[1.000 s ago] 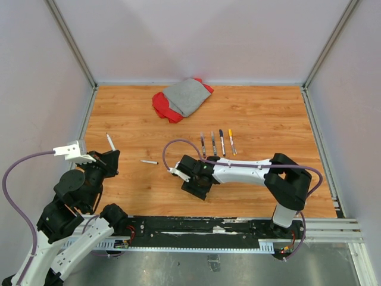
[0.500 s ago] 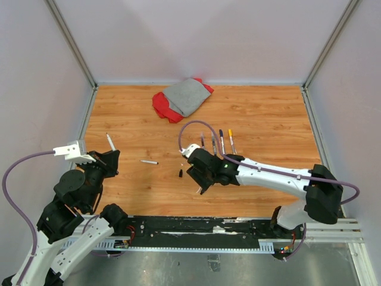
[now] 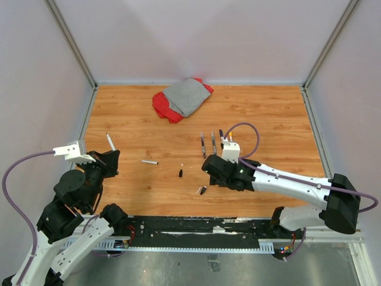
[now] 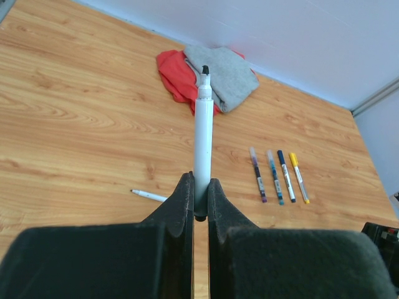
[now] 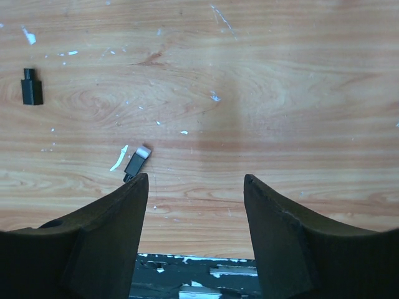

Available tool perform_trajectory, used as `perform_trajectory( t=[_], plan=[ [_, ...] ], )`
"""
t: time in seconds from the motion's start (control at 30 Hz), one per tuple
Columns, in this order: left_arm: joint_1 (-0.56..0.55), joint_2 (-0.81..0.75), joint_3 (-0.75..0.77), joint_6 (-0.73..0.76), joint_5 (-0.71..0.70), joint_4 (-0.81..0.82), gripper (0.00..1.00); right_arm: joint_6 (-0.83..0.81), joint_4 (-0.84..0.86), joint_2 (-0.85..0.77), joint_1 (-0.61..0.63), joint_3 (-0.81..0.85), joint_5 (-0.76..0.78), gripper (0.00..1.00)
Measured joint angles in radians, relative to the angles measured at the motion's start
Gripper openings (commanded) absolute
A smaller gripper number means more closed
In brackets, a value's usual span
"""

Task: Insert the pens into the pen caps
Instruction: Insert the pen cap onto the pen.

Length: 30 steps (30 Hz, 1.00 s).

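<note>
My left gripper (image 3: 107, 156) (image 4: 199, 187) is shut on the lower end of a white pen (image 3: 110, 142) (image 4: 202, 134), whose dark tip points up and away. Several pens (image 4: 278, 175) (image 3: 208, 144) lie side by side on the wooden table; in the top view the right arm covers part of the row. Two black pen caps lie loose: one (image 3: 180, 173) (image 5: 32, 87) at mid-table, the other (image 3: 203, 190) (image 5: 134, 163) nearer the front edge. My right gripper (image 3: 213, 173) (image 5: 194, 187) hangs open over bare wood, its left fingertip (image 5: 138, 187) just beside the nearer cap, not touching it.
A red and grey cloth (image 3: 181, 98) (image 4: 212, 78) lies bunched at the back of the table. A thin white stick with a dark tip (image 3: 149, 161) (image 4: 149, 195) lies left of centre. The black front rail (image 5: 199, 271) runs just below the right fingers. White walls enclose the table.
The right arm has swung right and back from the front centre, uncovering the two black caps, and its jaws have opened a little wider. The left arm has not moved.
</note>
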Motion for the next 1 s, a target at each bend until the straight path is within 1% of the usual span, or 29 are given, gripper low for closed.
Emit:
perform_trajectory(
  t=[0.1, 0.2, 0.33, 0.4, 0.67, 1.0],
  plan=[
    [0.000, -0.001, 0.000, 0.000, 0.000, 0.000, 0.00, 0.127, -0.046, 0.041, 0.000, 0.013, 0.003, 0.63],
    [0.000, -0.001, 0.000, 0.000, 0.000, 0.000, 0.01, 0.224, -0.113, 0.142, 0.000, 0.078, -0.010, 0.63],
    [0.000, -0.004, 0.000, 0.000, 0.000, 0.000, 0.01, 0.272, -0.150, 0.264, 0.000, 0.180, -0.066, 0.62],
    [0.000, -0.005, 0.000, 0.000, 0.000, 0.000, 0.00, 0.283, -0.147, 0.308, 0.000, 0.197, -0.090, 0.62],
    [0.000, -0.005, 0.000, 0.000, 0.000, 0.000, 0.01, 0.344, -0.101, 0.343, 0.002, 0.198, -0.180, 0.62],
    [0.000, -0.008, 0.000, 0.000, 0.000, 0.000, 0.01, 0.418, -0.054, 0.394, 0.002, 0.194, -0.235, 0.53]
  ],
)
